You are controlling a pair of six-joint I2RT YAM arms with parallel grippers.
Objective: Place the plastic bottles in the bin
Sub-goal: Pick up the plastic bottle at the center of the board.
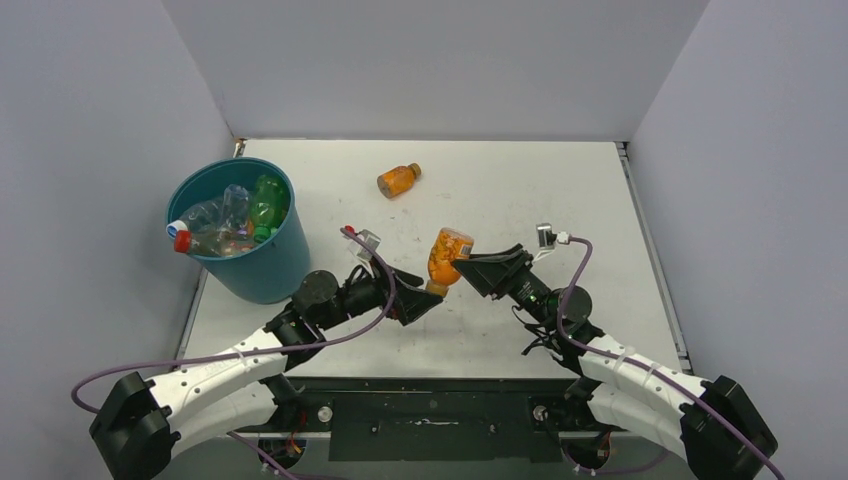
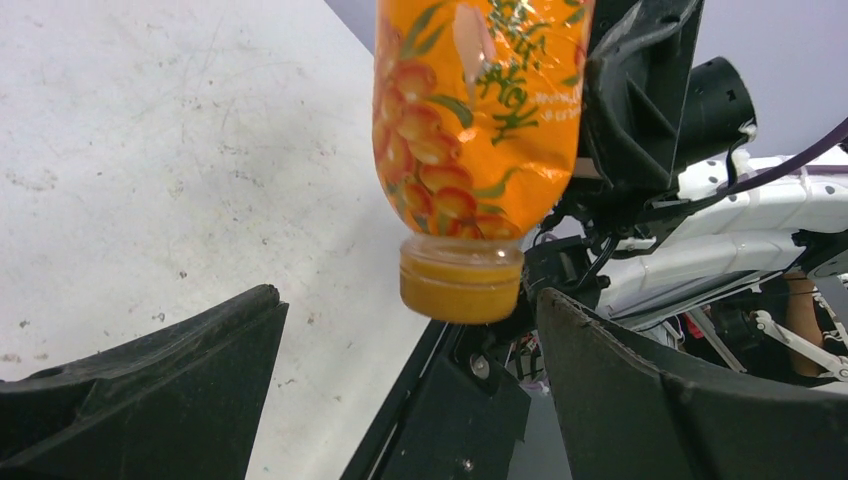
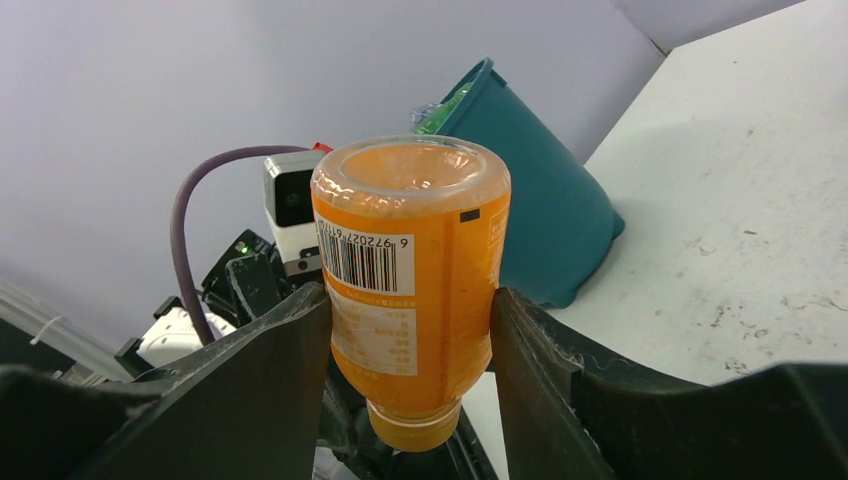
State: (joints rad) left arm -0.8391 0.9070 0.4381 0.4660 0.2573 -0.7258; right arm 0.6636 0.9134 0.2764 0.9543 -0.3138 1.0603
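Bin [image 1: 262, 272] stands at the far-left side of the table [image 1: 560, 200]; every place below is taken from it.

- Right gripper [image 3: 410, 300]: pinching an orange bottle [image 1: 449, 254] by the body, a jaw on each side of the label, base up, cap [image 2: 462, 291] hanging down. The bottle is off the table, to the right of the bin and well apart from it, between the two arms.
- Left gripper [image 2: 408, 330]: spread wide and empty. Its fingers sit either side of the cap and slightly below it, with no contact visible in the left wrist view.
- Reading: the bin is on the left arm's side, likely an awkward reach for the right arm. Holding the bottle inverted in mid-air leaves its neck end free for a second grip. I judge this a hand-over being set up, with the left jaws not yet closed.
- In the bin: clear bottles [image 1: 215, 215], a green bottle [image 1: 266, 200], and one red-capped near the rim.
- Second orange bottle [image 1: 398, 180]: on its side on the table, right of the bin and farther back, well apart from both grippers. Not yet dealt with.
- Risk, as I judge it: if the right jaws release before the left ones close, the bottle drops.
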